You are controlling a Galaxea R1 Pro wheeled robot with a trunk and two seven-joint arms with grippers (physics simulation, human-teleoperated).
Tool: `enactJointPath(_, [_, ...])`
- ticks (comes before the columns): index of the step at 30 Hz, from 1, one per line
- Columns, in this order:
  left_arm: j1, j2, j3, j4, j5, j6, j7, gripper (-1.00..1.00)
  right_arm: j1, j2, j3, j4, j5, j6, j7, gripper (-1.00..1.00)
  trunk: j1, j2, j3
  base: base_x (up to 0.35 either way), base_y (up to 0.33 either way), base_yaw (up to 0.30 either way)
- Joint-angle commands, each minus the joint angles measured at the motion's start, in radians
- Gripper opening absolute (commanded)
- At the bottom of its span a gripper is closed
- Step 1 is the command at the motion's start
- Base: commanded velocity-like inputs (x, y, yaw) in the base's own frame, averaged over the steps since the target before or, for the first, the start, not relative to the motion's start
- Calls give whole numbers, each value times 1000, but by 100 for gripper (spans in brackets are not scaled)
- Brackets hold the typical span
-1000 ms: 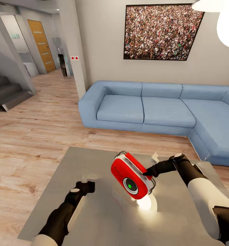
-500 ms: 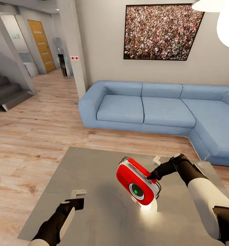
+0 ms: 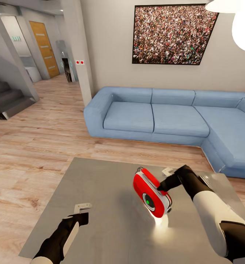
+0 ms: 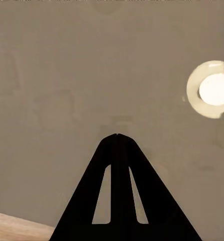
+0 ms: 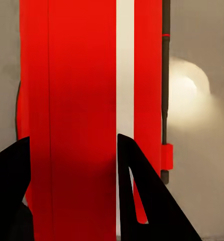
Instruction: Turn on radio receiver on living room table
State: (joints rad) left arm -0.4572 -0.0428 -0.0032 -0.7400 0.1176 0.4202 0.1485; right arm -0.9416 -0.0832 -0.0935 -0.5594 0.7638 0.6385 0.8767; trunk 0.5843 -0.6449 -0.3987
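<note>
The red radio receiver [image 3: 151, 195] with its white rim hangs tilted just above the glossy grey table [image 3: 100, 183], its round green-centred dial facing down and left. My right gripper [image 3: 162, 185] is shut on the radio's right edge. In the right wrist view the red body and white rim [image 5: 82, 100] sit between the two dark fingers [image 5: 137, 191]. Near the table's front left, my left gripper [image 3: 82, 210] is shut and holds nothing. In the left wrist view its fingertips [image 4: 117, 138] meet over the bare tabletop [image 4: 67, 75].
A long light-blue corner sofa [image 3: 166, 117] runs behind the table, under a framed crowd picture [image 3: 171, 33]. A white pendant lamp [image 3: 243, 29] hangs at upper right and its glare [image 3: 159, 219] lies on the tabletop below the radio. Wood floor and stairs [image 3: 5, 99] lie to the left.
My right gripper has carried the radio to the right and turned it more edge-on. The left arm drew back from the radio toward the table's front left, then stayed still.
</note>
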Motion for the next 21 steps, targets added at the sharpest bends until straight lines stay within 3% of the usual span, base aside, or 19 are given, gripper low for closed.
enactJointPath(1, [0, 0, 0, 0, 0, 0, 0, -100, 0, 17, -1, 1, -8, 26, -40, -100, 0, 0, 0, 0, 0, 0])
enactJointPath(5, [0, 0, 2, 0, 0, 1, 0, -100, 0, 55, -1, 3, -13, 56, -142, -100, 0, 0, 0, 0, 0, 0])
enactJointPath(8, [0, 0, 3, 0, 1, 1, 0, -100, 0, 70, -2, 5, -16, 63, -167, -100, 0, 0, 0, 0, 0, 0])
enactJointPath(21, [0, -3, 27, -1, 2, 2, 0, -100, 0, 76, -4, 5, -17, 66, -174, -100, 0, 0, 0, 0, 0, 0])
